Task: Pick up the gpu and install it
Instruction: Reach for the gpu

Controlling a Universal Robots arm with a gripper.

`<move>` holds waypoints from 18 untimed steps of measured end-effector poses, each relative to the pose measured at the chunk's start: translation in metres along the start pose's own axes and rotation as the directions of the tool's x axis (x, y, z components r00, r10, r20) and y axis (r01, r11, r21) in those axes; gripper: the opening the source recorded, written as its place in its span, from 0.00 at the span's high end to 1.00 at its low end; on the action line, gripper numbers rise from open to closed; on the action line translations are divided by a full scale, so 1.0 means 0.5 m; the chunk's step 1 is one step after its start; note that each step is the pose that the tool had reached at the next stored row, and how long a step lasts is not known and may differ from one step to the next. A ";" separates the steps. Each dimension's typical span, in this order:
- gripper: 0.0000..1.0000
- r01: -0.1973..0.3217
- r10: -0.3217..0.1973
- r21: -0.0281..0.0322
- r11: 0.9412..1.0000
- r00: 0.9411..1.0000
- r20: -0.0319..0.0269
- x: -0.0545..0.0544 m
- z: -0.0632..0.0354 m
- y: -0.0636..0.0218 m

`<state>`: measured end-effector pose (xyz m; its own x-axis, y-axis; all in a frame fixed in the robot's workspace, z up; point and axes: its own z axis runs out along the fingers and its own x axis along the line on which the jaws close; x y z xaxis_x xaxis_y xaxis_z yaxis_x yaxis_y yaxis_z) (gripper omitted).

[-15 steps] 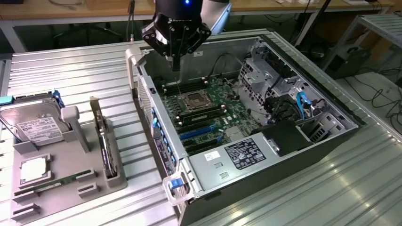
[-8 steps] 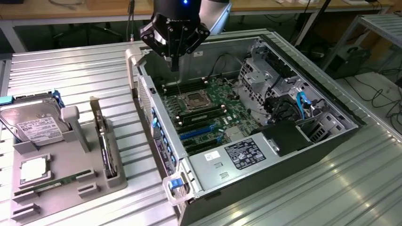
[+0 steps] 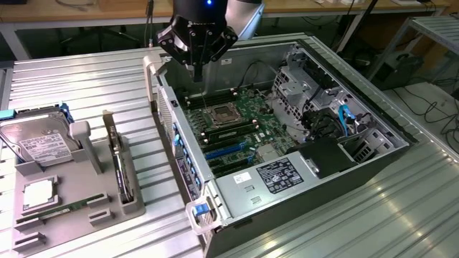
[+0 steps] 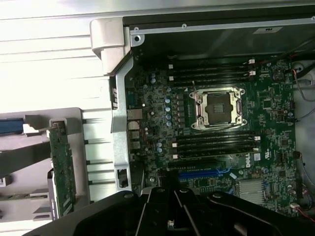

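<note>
Holder [image 3: 136, 207]: grey tray by the tabletop's edge on the exterior view's left; it carries a hard drive [image 3: 40, 142], a memory stick [image 3: 61, 210] and the gpu.
Gpu [image 3: 118, 161] [image 4: 63, 167]: stands on its long edge in the holder's slot nearest the case; not yet picked up.
Gpu axis: long axis runs from the tabletop's far edge toward its near edge, roughly parallel to the case wall; the pale metal end points to the far edge.
Gpu and pincer: well apart, the gpu lying to the exterior view's left of the gripper and lower.
Gripper [image 3: 197, 75] [image 4: 170, 216]: fingers pressed together, holding nothing, hanging over the case's left side.
Case [image 3: 308, 215]: open, on its side; inside lie the motherboard [image 3: 229, 121] [image 4: 221, 132], its processor socket [image 3: 219, 114] [image 4: 217, 108] and the power supply [image 3: 276, 174].
</note>
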<state>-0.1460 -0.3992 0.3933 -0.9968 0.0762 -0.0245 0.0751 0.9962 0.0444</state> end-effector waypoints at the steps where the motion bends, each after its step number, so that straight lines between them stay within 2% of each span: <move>1: 0.89 0.000 0.000 0.000 1.000 1.000 0.000 0.001 0.000 0.000; 18: 0.89 0.000 0.000 0.000 1.000 1.000 0.000 0.016 0.000 -0.002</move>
<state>-0.1541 -0.3995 0.3932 -0.9968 0.0762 -0.0245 0.0751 0.9962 0.0444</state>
